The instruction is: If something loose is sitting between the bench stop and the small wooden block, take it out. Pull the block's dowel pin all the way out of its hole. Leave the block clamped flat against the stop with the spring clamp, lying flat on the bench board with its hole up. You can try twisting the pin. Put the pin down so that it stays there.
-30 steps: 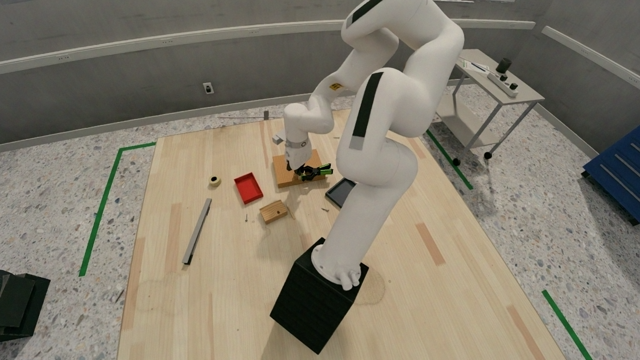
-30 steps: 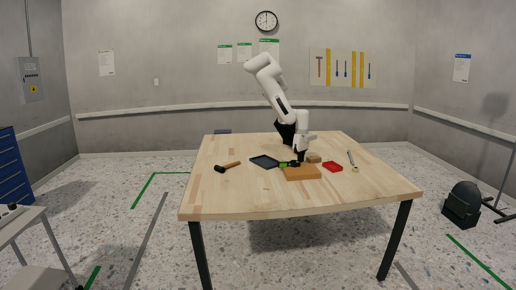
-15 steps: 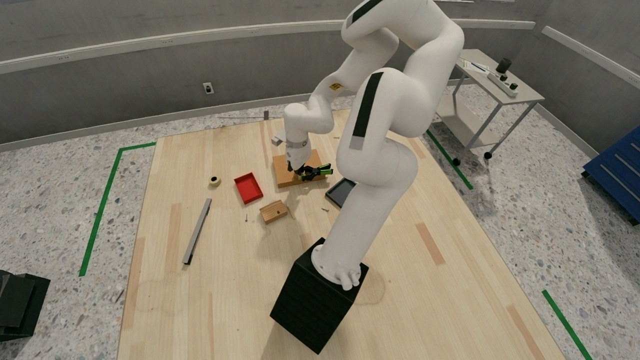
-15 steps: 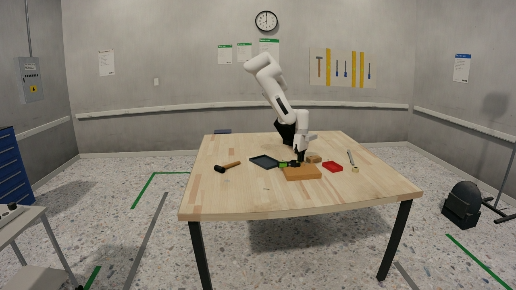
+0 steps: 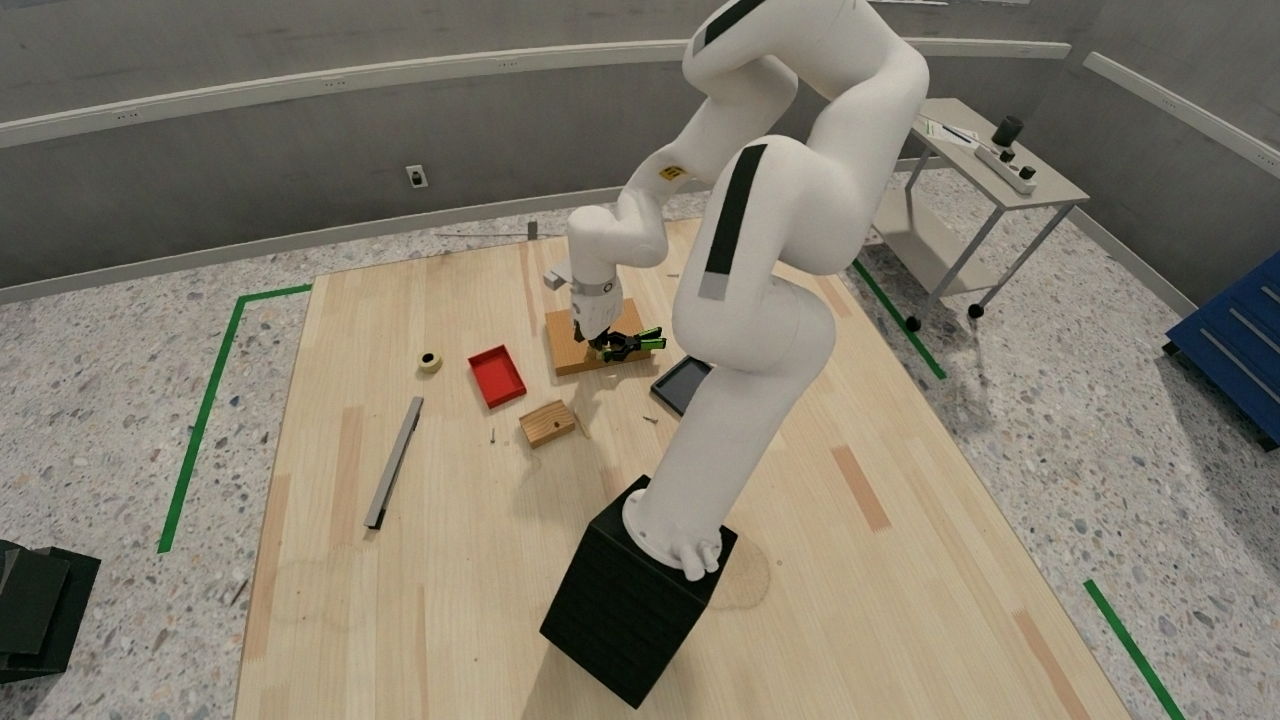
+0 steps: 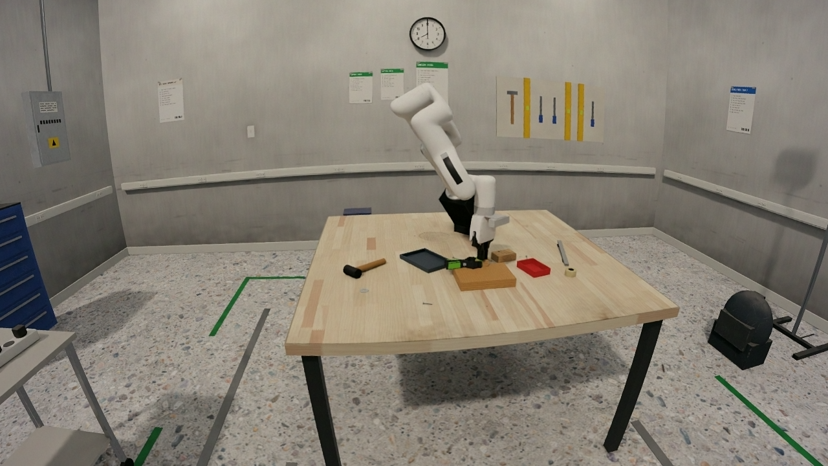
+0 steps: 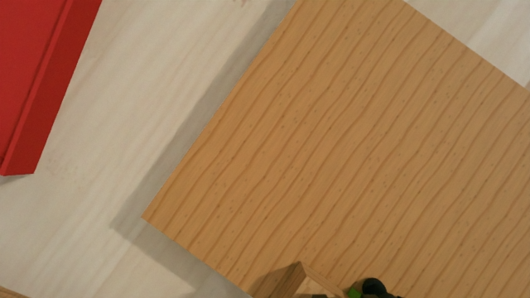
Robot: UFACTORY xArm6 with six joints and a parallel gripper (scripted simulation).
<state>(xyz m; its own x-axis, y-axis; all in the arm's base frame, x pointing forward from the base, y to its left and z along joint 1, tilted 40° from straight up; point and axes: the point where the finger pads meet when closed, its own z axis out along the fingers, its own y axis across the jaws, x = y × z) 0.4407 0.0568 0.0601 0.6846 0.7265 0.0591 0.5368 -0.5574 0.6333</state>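
Observation:
The brown bench board [image 5: 565, 347] lies mid-table and fills the wrist view [image 7: 352, 145]. A black and green spring clamp [image 5: 631, 342] lies on it at its near edge; it also shows in the exterior view [image 6: 461, 263] and at the bottom of the wrist view [image 7: 368, 287]. A small wooden piece [image 7: 290, 281] stands on the board in the clamp jaws. My gripper [image 5: 594, 338] points straight down there, shut on a thin thing that I take for the dowel pin. The fingers and pin are hidden. A second wooden block with a dark hole [image 5: 546, 422] lies on the table off the board.
A red tray [image 5: 496, 376] lies left of the board and a dark tray [image 5: 682, 383] right of it. A tape roll [image 5: 430, 358], a grey metal bar [image 5: 393, 461], a hammer [image 6: 363, 268] and small screws [image 5: 491, 436] lie on the table.

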